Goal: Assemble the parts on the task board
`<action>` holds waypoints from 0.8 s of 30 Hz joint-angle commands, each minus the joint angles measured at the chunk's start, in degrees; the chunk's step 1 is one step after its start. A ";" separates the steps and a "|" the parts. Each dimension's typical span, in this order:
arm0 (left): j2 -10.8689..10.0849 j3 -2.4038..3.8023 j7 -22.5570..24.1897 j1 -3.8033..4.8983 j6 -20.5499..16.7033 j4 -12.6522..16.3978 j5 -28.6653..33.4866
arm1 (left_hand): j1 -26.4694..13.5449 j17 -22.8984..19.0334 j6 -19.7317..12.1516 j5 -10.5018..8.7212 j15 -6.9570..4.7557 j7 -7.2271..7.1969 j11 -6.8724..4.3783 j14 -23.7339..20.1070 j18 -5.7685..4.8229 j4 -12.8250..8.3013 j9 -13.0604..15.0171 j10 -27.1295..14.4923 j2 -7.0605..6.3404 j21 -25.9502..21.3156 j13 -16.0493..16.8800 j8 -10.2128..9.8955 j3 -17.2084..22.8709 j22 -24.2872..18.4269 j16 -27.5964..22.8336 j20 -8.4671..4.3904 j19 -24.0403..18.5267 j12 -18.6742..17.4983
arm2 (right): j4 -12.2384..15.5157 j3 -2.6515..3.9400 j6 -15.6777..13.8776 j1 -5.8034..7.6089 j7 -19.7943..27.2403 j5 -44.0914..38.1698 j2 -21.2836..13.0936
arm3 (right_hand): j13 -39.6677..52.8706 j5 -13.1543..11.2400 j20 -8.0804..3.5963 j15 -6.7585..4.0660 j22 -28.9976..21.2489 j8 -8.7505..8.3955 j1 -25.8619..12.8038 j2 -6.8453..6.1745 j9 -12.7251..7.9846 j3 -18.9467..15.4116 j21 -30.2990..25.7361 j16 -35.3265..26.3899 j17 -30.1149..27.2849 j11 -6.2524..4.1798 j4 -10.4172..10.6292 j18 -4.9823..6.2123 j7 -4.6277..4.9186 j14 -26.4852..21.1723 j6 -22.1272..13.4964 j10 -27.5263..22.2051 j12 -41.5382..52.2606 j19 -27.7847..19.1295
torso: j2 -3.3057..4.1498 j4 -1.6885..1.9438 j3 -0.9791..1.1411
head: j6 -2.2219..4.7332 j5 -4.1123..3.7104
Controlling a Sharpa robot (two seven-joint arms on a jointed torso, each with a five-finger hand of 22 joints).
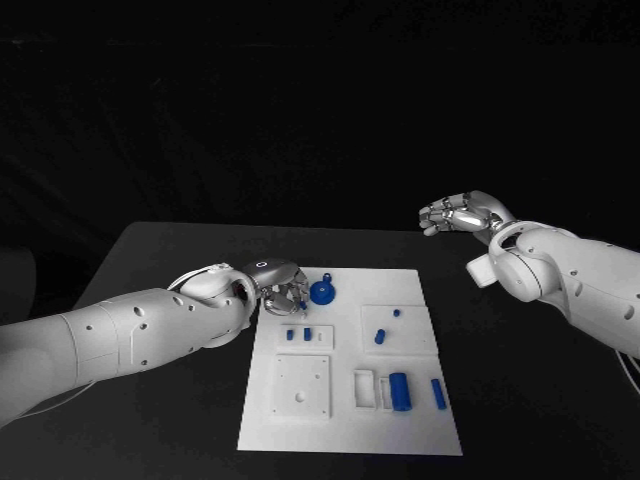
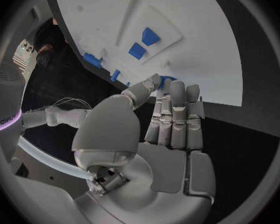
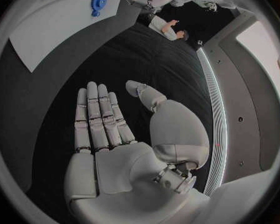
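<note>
A black worktop (image 1: 162,400) is seen from the head view, and on its middle the white task board (image 1: 352,430) is laid flat. Two white arms are brought in over it, one from each side.

The left hand (image 1: 274,285) is held low at the board's far left corner, close to a round blue gear-like part (image 1: 322,292). In the left wrist view its fingers (image 2: 176,115) are bent toward the thumb, side by side, with a bit of blue (image 2: 168,78) showing just past their tips; whether that part is pinched or merely touched cannot be told.

The right hand (image 1: 460,214) is raised well clear of the board, beyond its far right corner. In the right wrist view its fingers (image 3: 99,117) are laid out straight and apart, and nothing is grasped in them.

On the board several raised white blocks are found (each with pockets or holes). Two small blue parts (image 1: 300,333) are set in the block nearest the left hand, two more (image 1: 387,326) in the block to their right, and in the near row a blue bar (image 1: 401,390) is seated beside a slimmer blue piece (image 1: 438,393).
</note>
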 commanded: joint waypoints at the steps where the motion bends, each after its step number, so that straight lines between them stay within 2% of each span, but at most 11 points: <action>1: 0.14 0.02 -0.61 0.04 1.78 -0.26 -0.61 | -0.14 -0.07 0.27 0.08 0.00 0.03 -0.11 0.42 0.58 0.06 0.05 0.42 -0.11 -0.21 -0.07 0.22 0.26 0.34 -0.34 -1.25 0.47 -0.20 | 0.12 0.02 0.39 -0.01 0.60 -0.44 -0.02 | -0.09 0.38 -0.18 0.01 0.08 0.32 0.23 0.20 -0.07 -0.10 -0.27 -0.32 0.07 -0.07 0.03 -0.53 0.11 -0.20 -0.18 0.32 -0.23 -0.23 | 0.02 -0.05 0.05 | -0.09 0.13; 24: 0.64 -0.05 -0.56 -0.02 3.08 -0.91 -1.31 | -0.09 -0.11 0.19 -0.12 0.05 0.06 -0.07 0.32 0.54 0.05 -0.01 0.40 -0.12 -0.32 -0.19 0.12 0.29 0.42 -0.51 -1.21 0.38 -0.38 | 0.15 0.02 0.44 -0.01 0.59 -0.46 -0.10 | -0.10 0.38 -0.17 0.01 0.09 0.34 0.23 0.19 -0.09 -0.10 -0.27 -0.33 0.08 -0.07 0.02 -0.53 0.10 -0.20 -0.17 0.33 -0.23 -0.21 | 0.02 -0.07 0.09 | -0.46 0.31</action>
